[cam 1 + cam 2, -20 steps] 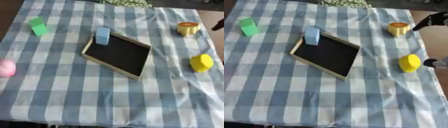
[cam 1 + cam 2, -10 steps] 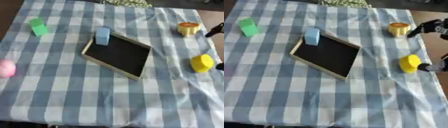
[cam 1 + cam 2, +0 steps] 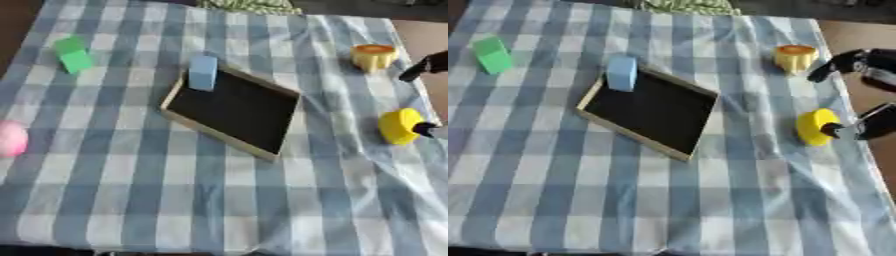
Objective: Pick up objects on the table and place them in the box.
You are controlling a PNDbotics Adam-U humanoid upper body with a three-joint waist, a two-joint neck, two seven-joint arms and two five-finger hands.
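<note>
Blue-and-white checked tablecloth (image 3: pixel 710 200) covers the table, with the shallow wood-rimmed box (image 3: pixel 651 111) mid-cloth, black inside, its long axis slanting from upper left to lower right. Right hand (image 3: pixel 866 95) comes in right of the box, fingers spread wide, thumb tip above the yellow block (image 3: pixel 814 127), holding nothing. Blue block (image 3: pixel 621 73) stands upright at the box's upper-left corner; green block (image 3: pixel 492 55) far left, orange-topped yellow piece (image 3: pixel 795 57) upper right, pink ball (image 3: pixel 10 139) left of it.

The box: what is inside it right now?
The box holds a blue block; the rest of its dark floor is bare. The block stands in the far-left corner.
</note>
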